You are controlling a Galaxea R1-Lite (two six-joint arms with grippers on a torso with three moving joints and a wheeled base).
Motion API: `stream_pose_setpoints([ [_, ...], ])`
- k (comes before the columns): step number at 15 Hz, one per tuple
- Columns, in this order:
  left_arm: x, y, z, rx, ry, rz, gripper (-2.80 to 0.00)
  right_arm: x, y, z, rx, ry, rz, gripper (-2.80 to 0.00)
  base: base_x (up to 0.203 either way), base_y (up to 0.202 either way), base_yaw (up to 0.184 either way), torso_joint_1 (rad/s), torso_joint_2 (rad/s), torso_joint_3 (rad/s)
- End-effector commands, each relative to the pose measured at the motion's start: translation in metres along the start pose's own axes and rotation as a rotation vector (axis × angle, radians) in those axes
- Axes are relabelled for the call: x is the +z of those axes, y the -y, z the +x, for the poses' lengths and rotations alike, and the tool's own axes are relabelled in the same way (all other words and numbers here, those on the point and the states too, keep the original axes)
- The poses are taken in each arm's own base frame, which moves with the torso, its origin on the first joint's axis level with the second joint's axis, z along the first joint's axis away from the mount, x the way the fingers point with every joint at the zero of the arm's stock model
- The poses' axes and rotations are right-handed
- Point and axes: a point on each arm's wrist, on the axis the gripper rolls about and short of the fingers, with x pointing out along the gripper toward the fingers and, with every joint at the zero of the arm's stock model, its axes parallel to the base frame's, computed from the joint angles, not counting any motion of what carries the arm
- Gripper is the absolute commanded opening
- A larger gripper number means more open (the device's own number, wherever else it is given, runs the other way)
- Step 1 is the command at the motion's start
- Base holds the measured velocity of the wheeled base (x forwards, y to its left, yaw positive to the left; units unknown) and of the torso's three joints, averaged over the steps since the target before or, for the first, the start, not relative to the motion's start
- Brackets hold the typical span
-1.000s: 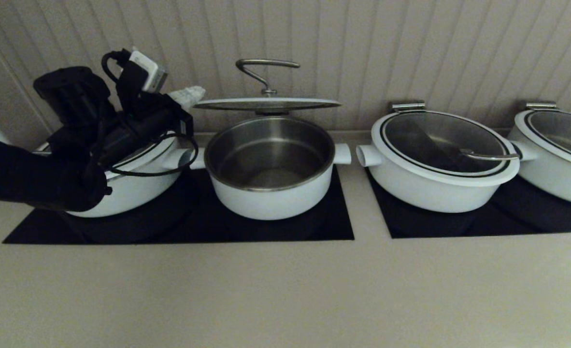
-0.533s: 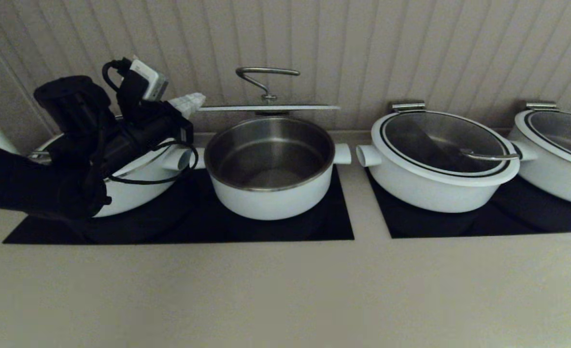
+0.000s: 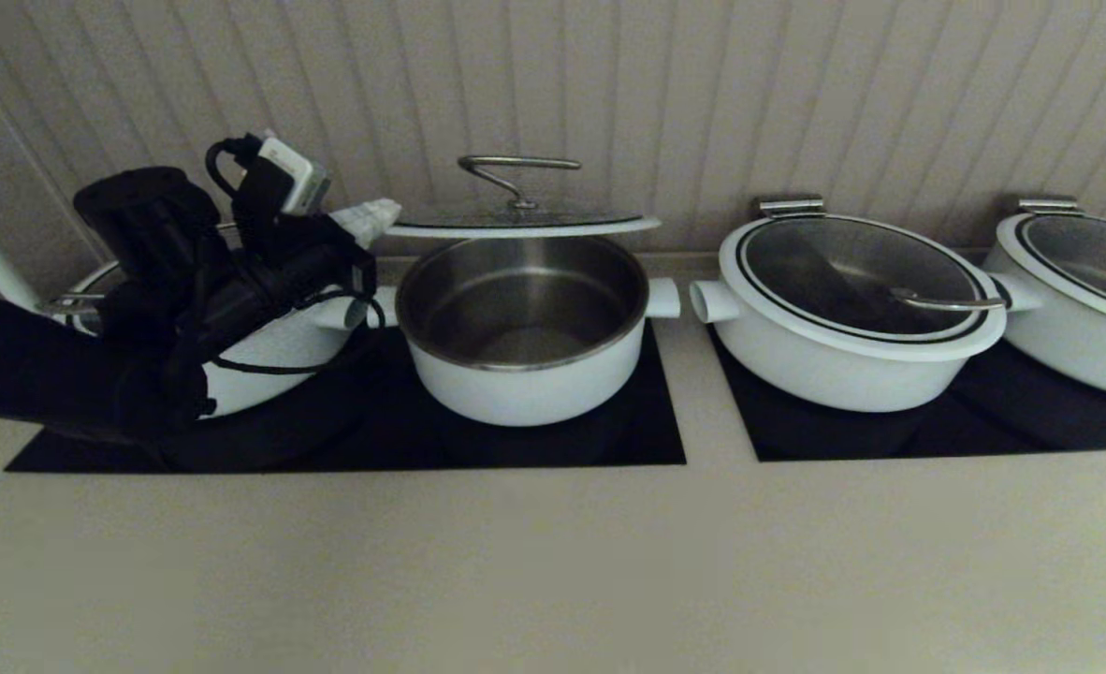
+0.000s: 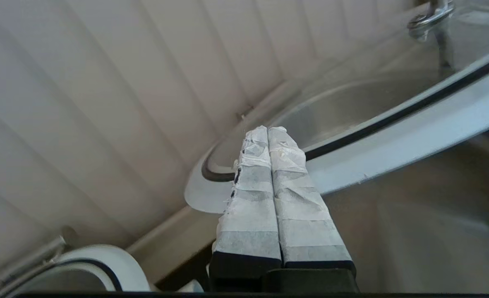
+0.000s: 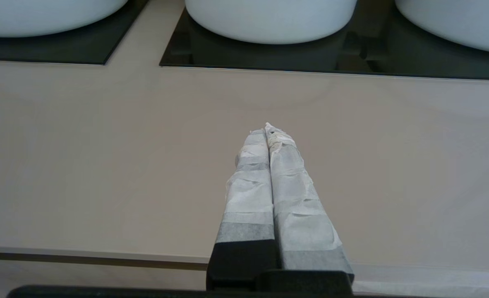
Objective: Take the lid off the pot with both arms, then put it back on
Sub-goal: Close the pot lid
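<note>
The lid [image 3: 516,223], glass with a white rim and a steel bar handle [image 3: 516,167], is tilted up on its hinge at the back of the open pot [image 3: 525,374]. My left gripper [image 3: 380,211] is at the lid's left edge. In the left wrist view its taped fingers are pressed together [image 4: 268,129] and lie across the lid's white rim [image 4: 393,140]; no rim shows between them. My right gripper [image 5: 266,128] is shut and empty, low over the bare counter in front of the pots, out of the head view.
A wider white pot [image 3: 272,351] stands left of the pot, partly behind my left arm. Two wider lidded pots [image 3: 852,309] [image 3: 1086,290] stand to the right. All stand on black cooktops [image 3: 562,445]. The ribbed wall [image 3: 665,103] is close behind.
The lid and my left gripper have come down together, but only a little. The right arm has not moved.
</note>
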Motion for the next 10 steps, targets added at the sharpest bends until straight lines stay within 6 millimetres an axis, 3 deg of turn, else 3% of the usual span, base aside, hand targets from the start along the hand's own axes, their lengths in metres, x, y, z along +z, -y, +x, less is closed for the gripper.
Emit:
stream_pose_setpoints([
  [1, -0.004, 0.002, -0.003, 0.002, 0.008, 0.005, -2.80, 0.000, 0.000, 0.000, 0.001, 0.000, -0.001, -2.80, 0.000, 0.000, 0.000, 0.000, 0.00, 0.000],
  [10, -0.018, 0.013, -0.015, -0.010, -0.024, -0.008, -2.80, 0.000, 0.000, 0.000, 0.001, 0.000, 0.000, -2.80, 0.000, 0.000, 0.000, 0.000, 0.00, 0.000],
])
